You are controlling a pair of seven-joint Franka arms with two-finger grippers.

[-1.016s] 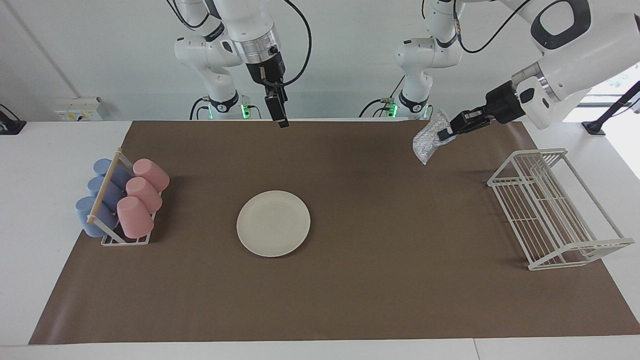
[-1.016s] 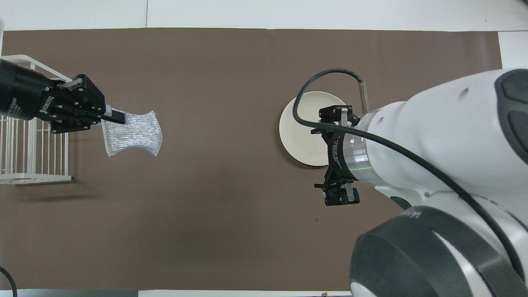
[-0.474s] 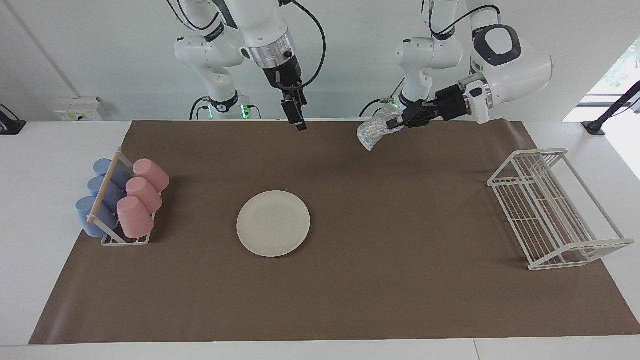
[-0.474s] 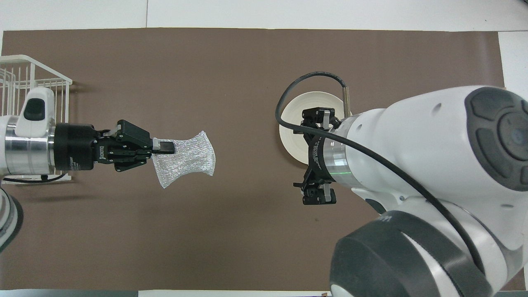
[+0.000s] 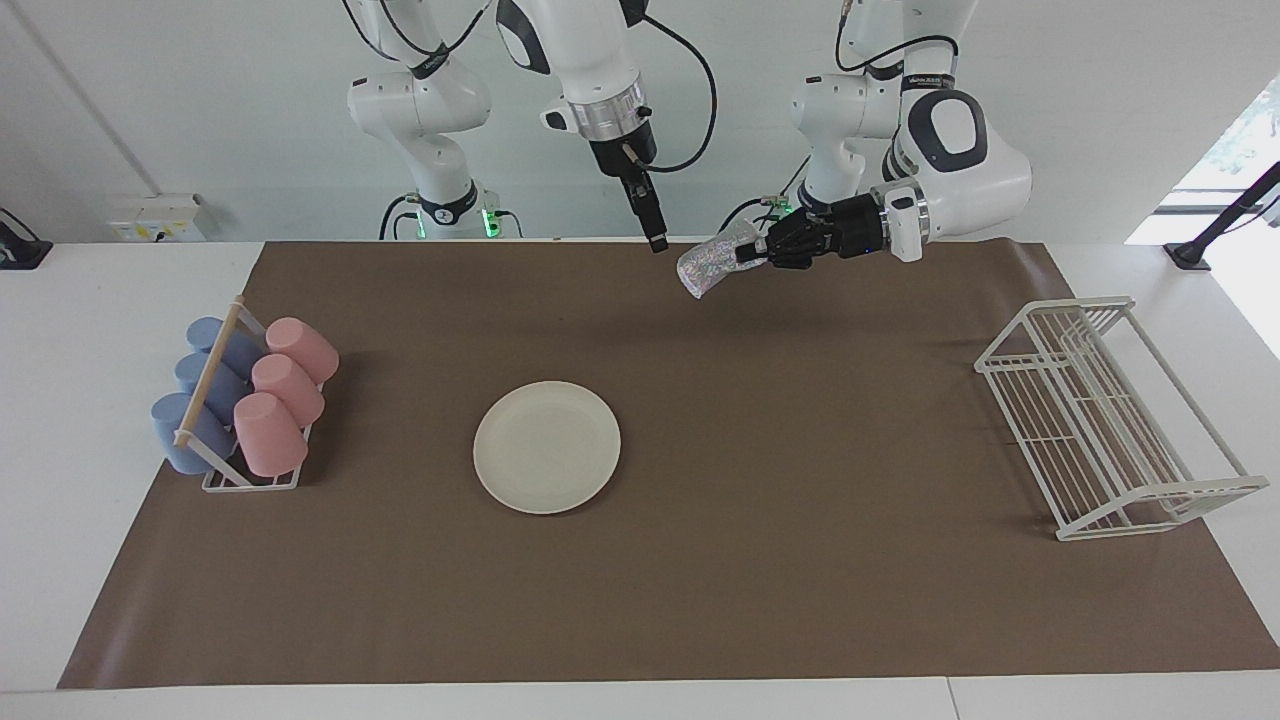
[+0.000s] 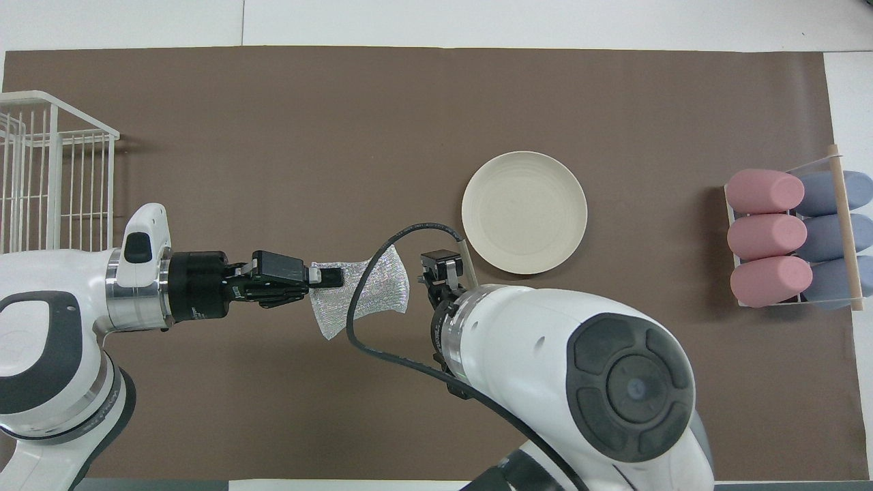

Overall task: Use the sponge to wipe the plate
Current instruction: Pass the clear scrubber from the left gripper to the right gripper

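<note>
The cream-white plate point(image 5: 547, 447) lies flat on the brown mat near the table's middle; it also shows in the overhead view point(image 6: 524, 212). My left gripper point(image 5: 745, 256) is shut on the silvery sponge point(image 5: 703, 269) and holds it by one edge in the air over the mat's robot-side middle. In the overhead view the left gripper point(image 6: 334, 276) and the sponge point(image 6: 385, 290) are beside the plate, toward the left arm's end. My right gripper point(image 5: 655, 240) hangs pointing down close beside the sponge, not touching it, and also shows in the overhead view point(image 6: 443, 262).
A rack of pink and blue cups point(image 5: 245, 400) stands at the right arm's end of the mat, also in the overhead view point(image 6: 791, 239). A white wire rack point(image 5: 1110, 420) stands at the left arm's end, also in the overhead view point(image 6: 54, 170).
My left gripper has carried the sponge from near the wire rack toward the table's middle. My right gripper has moved from over the plate toward the sponge, uncovering the plate in the overhead view.
</note>
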